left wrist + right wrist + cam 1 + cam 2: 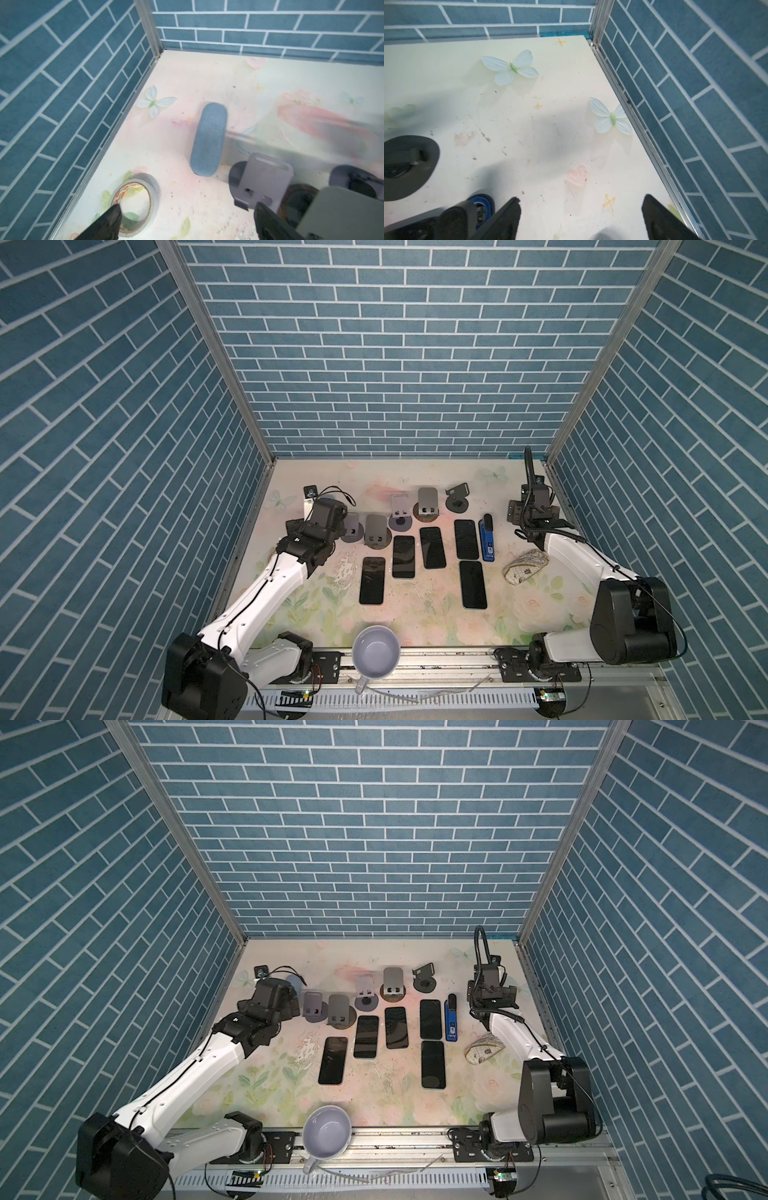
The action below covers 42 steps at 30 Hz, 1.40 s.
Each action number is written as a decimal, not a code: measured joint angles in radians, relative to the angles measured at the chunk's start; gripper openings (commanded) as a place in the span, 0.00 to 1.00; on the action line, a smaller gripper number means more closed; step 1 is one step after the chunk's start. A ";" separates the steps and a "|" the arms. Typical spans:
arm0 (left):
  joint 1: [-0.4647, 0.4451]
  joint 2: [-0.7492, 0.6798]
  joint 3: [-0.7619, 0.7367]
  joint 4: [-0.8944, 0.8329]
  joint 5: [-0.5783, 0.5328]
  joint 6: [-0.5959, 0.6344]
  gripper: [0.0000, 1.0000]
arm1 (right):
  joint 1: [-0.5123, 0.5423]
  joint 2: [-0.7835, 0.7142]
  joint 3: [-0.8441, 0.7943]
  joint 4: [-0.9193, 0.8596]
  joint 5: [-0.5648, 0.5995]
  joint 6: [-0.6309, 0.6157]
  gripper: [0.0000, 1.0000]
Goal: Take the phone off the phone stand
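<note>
Black-fingered left gripper (187,207) stands spread and empty, just beside an empty grey flat-backed phone stand (264,178). Further out, 5 black rectangular phones (403,556) lie flat on the floral tabletop (415,477), none on a stand. Removal looks finished; next needs only a clear retreat.

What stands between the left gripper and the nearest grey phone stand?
Nothing visible. The open left gripper hangs right beside that stand, which holds no phone; the five phones lie flat on the table.
</note>
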 measured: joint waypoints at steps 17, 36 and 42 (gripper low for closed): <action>0.168 0.140 -0.247 0.539 0.000 0.197 1.00 | -0.183 0.120 -0.251 0.476 -0.268 -0.055 0.99; 0.266 0.206 -0.363 0.974 0.178 0.353 1.00 | -0.183 0.129 -0.449 0.861 -0.402 -0.059 0.99; 0.284 0.360 -0.458 1.126 0.236 0.374 1.00 | -0.183 0.129 -0.449 0.867 -0.402 -0.059 0.99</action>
